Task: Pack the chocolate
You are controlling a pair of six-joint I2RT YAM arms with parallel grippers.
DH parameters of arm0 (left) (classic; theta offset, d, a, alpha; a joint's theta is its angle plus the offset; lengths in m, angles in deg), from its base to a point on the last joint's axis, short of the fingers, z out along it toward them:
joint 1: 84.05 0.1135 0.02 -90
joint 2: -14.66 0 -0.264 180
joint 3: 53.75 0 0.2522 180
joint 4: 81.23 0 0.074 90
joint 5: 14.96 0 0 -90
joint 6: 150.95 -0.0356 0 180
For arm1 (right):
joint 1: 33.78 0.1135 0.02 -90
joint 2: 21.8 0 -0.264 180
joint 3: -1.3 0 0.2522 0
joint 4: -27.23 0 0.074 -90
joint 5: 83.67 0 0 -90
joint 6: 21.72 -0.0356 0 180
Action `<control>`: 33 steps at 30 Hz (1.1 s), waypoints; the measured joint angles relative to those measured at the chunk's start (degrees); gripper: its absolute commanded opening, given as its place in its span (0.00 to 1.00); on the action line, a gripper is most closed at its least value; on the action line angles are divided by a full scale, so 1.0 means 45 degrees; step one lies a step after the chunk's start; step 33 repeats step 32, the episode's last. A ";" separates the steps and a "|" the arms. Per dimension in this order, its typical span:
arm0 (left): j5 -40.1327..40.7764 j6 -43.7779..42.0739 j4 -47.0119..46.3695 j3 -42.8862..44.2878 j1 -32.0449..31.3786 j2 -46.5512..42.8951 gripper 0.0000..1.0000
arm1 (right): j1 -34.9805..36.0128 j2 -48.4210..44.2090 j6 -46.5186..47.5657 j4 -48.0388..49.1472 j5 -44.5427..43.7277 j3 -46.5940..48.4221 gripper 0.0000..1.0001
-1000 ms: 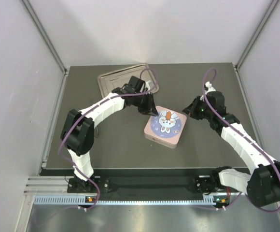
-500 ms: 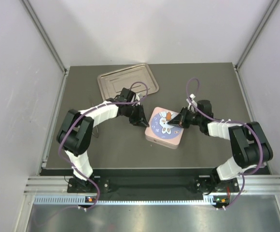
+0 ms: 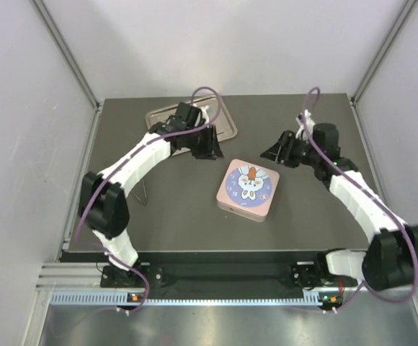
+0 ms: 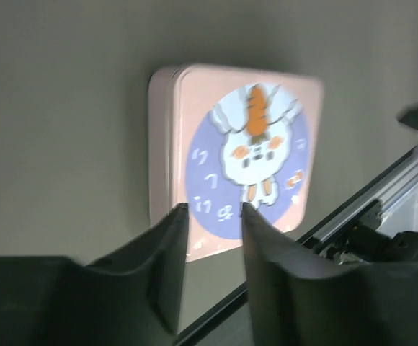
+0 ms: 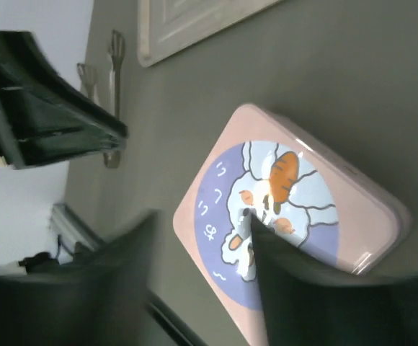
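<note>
No chocolate shows in any view. The pink square box lies shut mid-table, with a rabbit and carrot picture on its lid. My left gripper hovers up and to the left of the box, near the tray. Its jaws stand a little apart with nothing between them. My right gripper hovers up and to the right of the box. It is open too and holds nothing. Neither gripper touches the box.
A silver metal tray sits at the back left, partly covered by the left arm; its corner shows in the right wrist view. A pair of metal tongs lies left of the box. Grey walls close in three sides.
Both grippers were above the box half a second ago, the right shut and the left nearly shut. They have since lifted away, left toward the tray and right toward the back right, and opened.
</note>
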 measured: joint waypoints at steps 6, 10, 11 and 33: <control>0.0495 -0.0738 -0.0053 0.0661 0.0010 -0.3138 0.99 | 0.0063 -0.2900 0.1107 -0.3351 -0.2730 0.2424 1.00; 0.0675 -0.0884 -0.0976 0.0427 0.0010 -0.5867 0.99 | 0.0063 -0.4425 0.1647 -0.5115 -0.4619 0.3740 1.00; 0.0792 -0.0918 -0.1530 -0.0049 0.0005 -0.6382 0.99 | 0.0068 -0.4643 0.1695 -0.5387 -0.4988 0.3798 1.00; 0.1773 -0.1001 -0.3070 -0.3385 0.0010 -0.9340 0.99 | 0.0083 -0.7349 0.2404 -0.6727 -0.7087 0.3798 1.00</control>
